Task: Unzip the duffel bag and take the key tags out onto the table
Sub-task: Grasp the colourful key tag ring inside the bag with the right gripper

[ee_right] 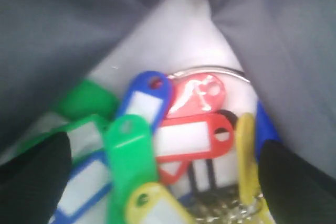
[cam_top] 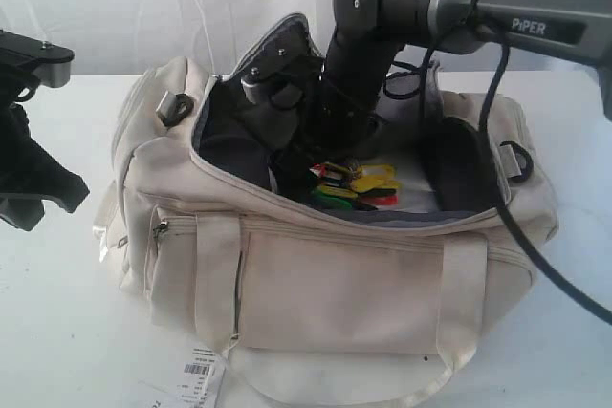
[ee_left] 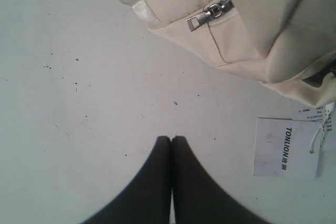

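The cream duffel bag lies on the white table with its top unzipped, showing the dark lining. The key tags lie inside it as a bunch of green, blue, red and yellow. My right arm reaches down into the opening. In the right wrist view my right gripper is open, and its black fingers stand wide on either side of the key tags on their metal ring. My left gripper is shut and empty above the bare table, apart from the bag's end.
A white barcode hangtag lies on the table at the bag's front left corner, and the hangtag also shows in the left wrist view. A metal zip pull sits on the bag's side pocket. The left arm stands left of the bag.
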Tool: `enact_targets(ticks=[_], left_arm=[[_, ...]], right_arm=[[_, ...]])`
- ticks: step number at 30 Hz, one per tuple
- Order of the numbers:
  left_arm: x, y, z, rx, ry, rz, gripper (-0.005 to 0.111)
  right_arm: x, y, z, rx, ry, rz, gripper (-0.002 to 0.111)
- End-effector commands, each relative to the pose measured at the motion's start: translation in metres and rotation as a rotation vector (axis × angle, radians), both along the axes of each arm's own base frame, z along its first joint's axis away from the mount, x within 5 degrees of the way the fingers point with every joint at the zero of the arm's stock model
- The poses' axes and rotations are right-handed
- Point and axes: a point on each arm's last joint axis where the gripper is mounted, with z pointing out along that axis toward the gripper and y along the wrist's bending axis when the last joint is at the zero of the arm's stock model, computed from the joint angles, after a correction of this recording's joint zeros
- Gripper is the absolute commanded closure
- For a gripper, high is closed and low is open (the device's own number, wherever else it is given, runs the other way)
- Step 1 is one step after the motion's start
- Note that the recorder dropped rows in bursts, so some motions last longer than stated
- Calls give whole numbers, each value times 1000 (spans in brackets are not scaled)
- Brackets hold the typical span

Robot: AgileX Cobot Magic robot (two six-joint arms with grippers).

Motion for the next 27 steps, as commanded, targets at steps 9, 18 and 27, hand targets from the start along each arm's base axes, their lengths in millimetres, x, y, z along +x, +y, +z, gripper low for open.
enact_targets(ticks=[9, 18, 27], left_arm=[[-4, 1, 0, -3, 19, 2, 107], [-4, 1, 0, -3, 19, 2, 107], [-5, 1, 0, -1, 23, 3, 107]], right_arm=[[3, -3, -45, -134, 127, -105, 36], [-1, -4, -35, -155, 183, -99, 108], [-1, -3, 21, -53, 65, -99, 108]])
